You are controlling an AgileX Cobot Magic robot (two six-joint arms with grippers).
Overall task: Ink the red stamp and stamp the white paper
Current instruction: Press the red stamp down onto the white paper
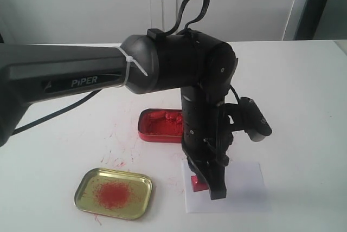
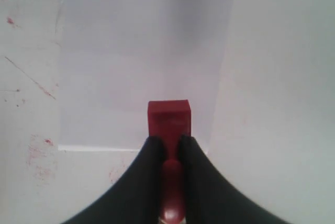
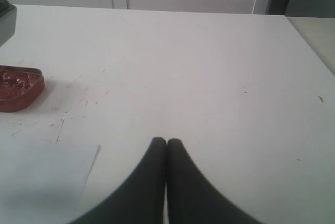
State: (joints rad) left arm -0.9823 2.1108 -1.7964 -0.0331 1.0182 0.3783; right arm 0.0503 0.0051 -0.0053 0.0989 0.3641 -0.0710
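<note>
The left arm's jaws were clamped on the knob of the red stamp (image 1: 196, 182), holding it upright with its square base down over the white paper (image 1: 244, 188), near the sheet's edge on the side of the tins. From the left wrist view the stamp (image 2: 168, 119) stood squarely over the sheet (image 2: 136, 51); whether its face was pressed onto the paper or just clear of it could not be told.

Behind the paper on the counter (image 1: 303, 80) sat the open red tin (image 1: 157, 123) of ink paste. Its gold lid (image 1: 81, 188), smeared red, lay well apart toward the front left. Red flecks marked the counter between them.

The right arm's jaws were together and empty, well above the bare counter, with a corner of the paper (image 3: 47, 182) and the tin (image 3: 18, 85) off to one side.

With the stamp at the paper and not the tin, inking looked to be done. The pressing seemed to be the step in hand. No imprint showed on the visible part of the sheet, so lifting the stamp clear was yet to come.
</note>
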